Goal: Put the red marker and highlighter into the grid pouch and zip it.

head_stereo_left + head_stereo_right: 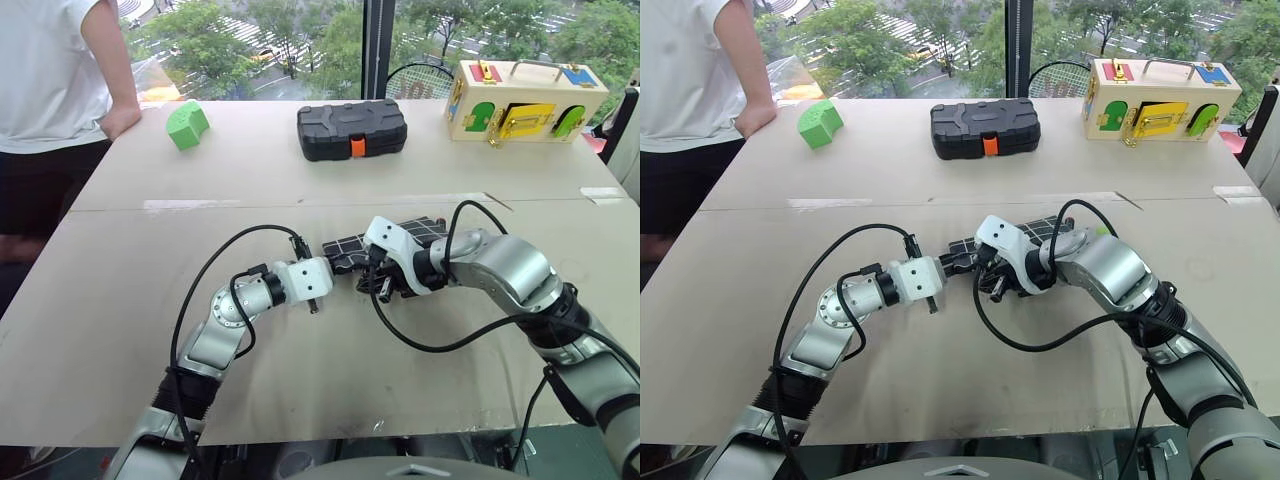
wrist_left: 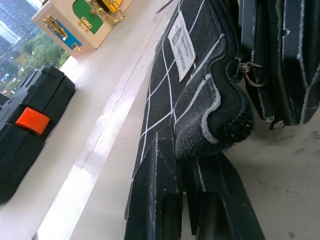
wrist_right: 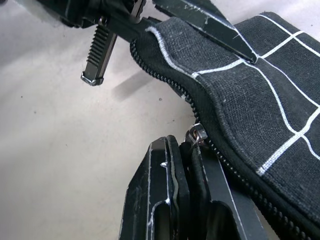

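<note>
The grid pouch (image 1: 400, 238) was held near the middle of the pale table (image 1: 150, 330), between the two arms, with its zipper edge facing the robot. The left gripper (image 2: 192, 160) was clenched on the pouch's corner, the dark fabric bunched between its black fingers (image 2: 155, 200). The right gripper (image 3: 192, 150) was clamped on the metal zipper pull (image 3: 196, 134) along the toothed edge. The wrist views showed the zipper teeth meeting along the stretch in view; what the pouch contained could not be told.

A small white label (image 2: 181, 46) was sewn to the pouch's face; it carried lines of dark print too small to read.

At the far side of the table stood a black hard case (image 1: 351, 129), closed, with an orange latch (image 1: 357, 147) at its front. To its right sat a wooden latch box (image 1: 522, 100), its little doors painted green, yellow, blue and red and fitted with brass catches. To its left lay a green block (image 1: 186, 124). A person (image 1: 55, 80) in a white shirt stood at the table's far left corner, one hand resting on the edge.
</note>
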